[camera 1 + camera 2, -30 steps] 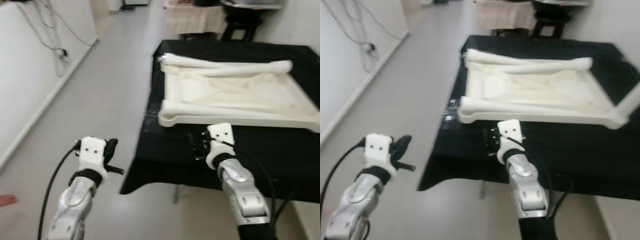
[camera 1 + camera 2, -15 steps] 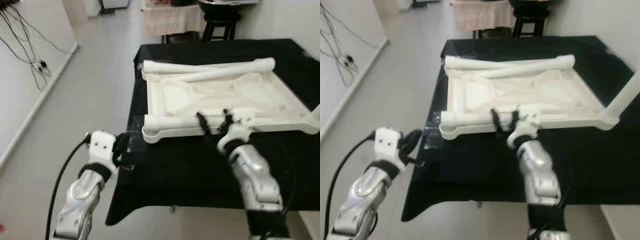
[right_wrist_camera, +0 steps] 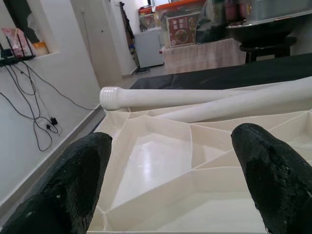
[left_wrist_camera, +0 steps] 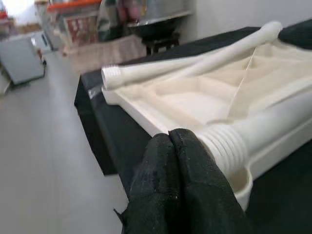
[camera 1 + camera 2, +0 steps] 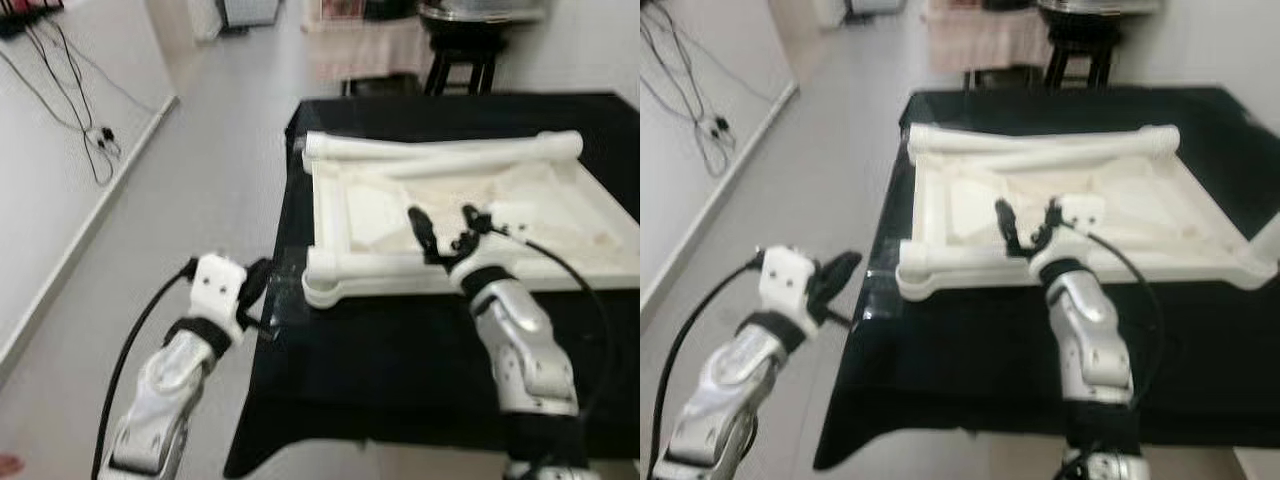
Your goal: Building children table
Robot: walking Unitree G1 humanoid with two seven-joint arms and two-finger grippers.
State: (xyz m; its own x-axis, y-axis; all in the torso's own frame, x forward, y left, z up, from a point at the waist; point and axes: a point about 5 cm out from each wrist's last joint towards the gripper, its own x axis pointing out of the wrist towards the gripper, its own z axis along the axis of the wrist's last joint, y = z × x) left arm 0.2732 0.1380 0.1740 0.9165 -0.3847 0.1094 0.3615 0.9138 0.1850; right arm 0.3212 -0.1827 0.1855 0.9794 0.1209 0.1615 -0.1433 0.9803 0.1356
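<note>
Fingers spread, your right hand (image 5: 443, 222) hovers mid-frame over the near white plastic leg tube (image 5: 420, 264), lying crosswise; your left hand (image 5: 256, 290), pressed together, trails lower left.

A lived-in home room: pale tiled floor (image 5: 210, 170), white wall with loose black cables (image 5: 75, 105) at 10 o'clock. At 12 o'clock stand a cloth-draped side table (image 5: 365, 45) and a dark stool (image 5: 460, 65); a black-clothed table (image 5: 1040, 330) is at centre.

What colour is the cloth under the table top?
Black cloth; it shows best in the right eye view.
</note>
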